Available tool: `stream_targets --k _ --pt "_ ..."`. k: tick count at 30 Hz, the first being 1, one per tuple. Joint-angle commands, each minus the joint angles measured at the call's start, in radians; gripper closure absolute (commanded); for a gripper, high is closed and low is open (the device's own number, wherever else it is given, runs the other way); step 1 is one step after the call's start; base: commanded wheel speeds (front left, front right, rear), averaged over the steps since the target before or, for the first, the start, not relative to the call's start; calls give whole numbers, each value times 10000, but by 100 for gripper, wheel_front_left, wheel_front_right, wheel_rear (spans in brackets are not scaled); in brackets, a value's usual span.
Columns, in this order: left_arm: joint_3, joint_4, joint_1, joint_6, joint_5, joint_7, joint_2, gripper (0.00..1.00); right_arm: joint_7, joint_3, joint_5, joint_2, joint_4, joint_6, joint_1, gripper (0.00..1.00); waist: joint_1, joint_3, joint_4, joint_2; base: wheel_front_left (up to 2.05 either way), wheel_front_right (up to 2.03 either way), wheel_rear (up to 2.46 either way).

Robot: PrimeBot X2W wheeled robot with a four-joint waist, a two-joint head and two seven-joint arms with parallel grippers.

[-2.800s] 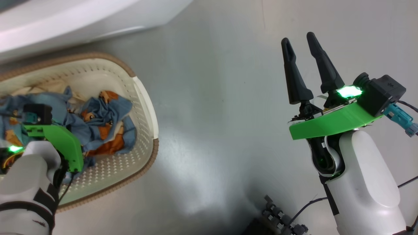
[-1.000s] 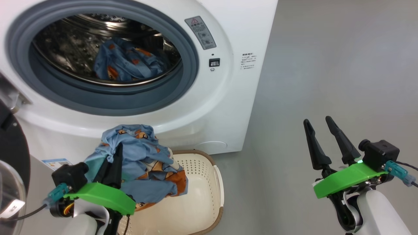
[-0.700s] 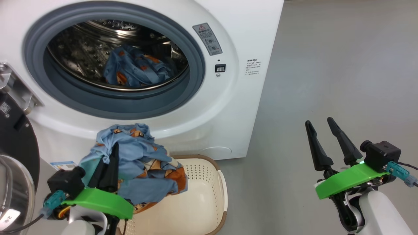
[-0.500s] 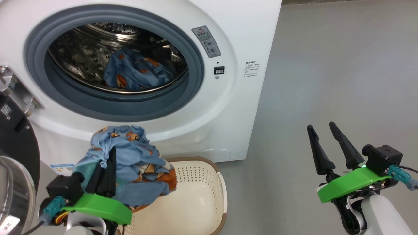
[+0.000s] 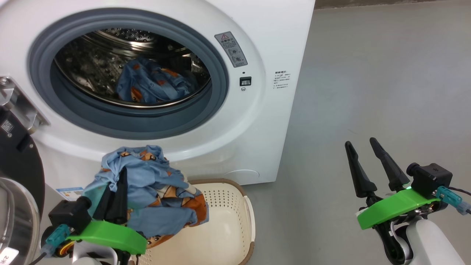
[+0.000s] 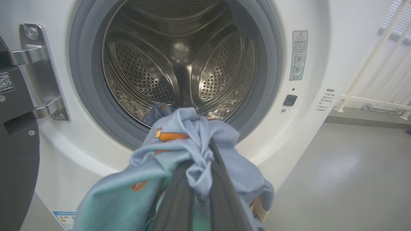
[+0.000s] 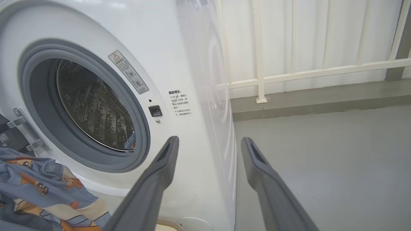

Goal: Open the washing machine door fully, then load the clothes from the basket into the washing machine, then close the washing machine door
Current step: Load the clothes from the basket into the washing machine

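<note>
The white washing machine (image 5: 257, 121) stands with its black door (image 5: 14, 165) swung open at the left. One piece of the light-blue clothes (image 5: 151, 82) lies in the steel drum (image 6: 179, 64). My left gripper (image 5: 119, 176) is shut on a bundle of clothes (image 5: 154, 191), held up in front of the machine's lower front, over the cream basket (image 5: 228, 221). In the left wrist view the bundle (image 6: 179, 150) drapes over my fingers, just below the drum's mouth. My right gripper (image 5: 360, 142) is open and holds nothing, out over the floor to the right, with the machine (image 7: 179, 48) ahead of it.
Grey floor (image 5: 368, 92) spreads to the right of the machine. A white railing (image 7: 289, 73) and wall stand behind it. The door's metal hinge (image 5: 18, 106) juts out at the left of the opening. The part of the basket's inside that shows holds nothing.
Earlier my left gripper was down in the basket among the clothes; now it holds a bundle up before the machine. The head view has risen to the machine. The right gripper stays open.
</note>
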Motion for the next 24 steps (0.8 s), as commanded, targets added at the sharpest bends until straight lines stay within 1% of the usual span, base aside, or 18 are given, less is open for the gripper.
stream_targets --k 1,8,12,20,24 --pt "416 -305 -247 61 152 -104 160 100 -48 257 75 -95 -238 21 65 0 0 0 -3 -1 0 0 0" --pt "553 -411 -562 20 282 -105 147 100 -48 330 77 -113 -228 21 45 0 0 20 -56 -1 0 0 0" --pt "646 -443 -969 -99 426 -105 155 100 -48 387 78 -138 -260 21 -7 0 0 144 -114 -1 0 0 0" --pt "1205 -745 -2506 -298 899 -105 100 100 -48 498 54 -172 -343 21 -198 0 0 716 -330 -1 0 0 0" --pt "1723 -440 -3595 -524 1104 -105 129 100 -48 532 -26 -101 -480 21 -417 0 0 1385 -639 -1 0 0 0"
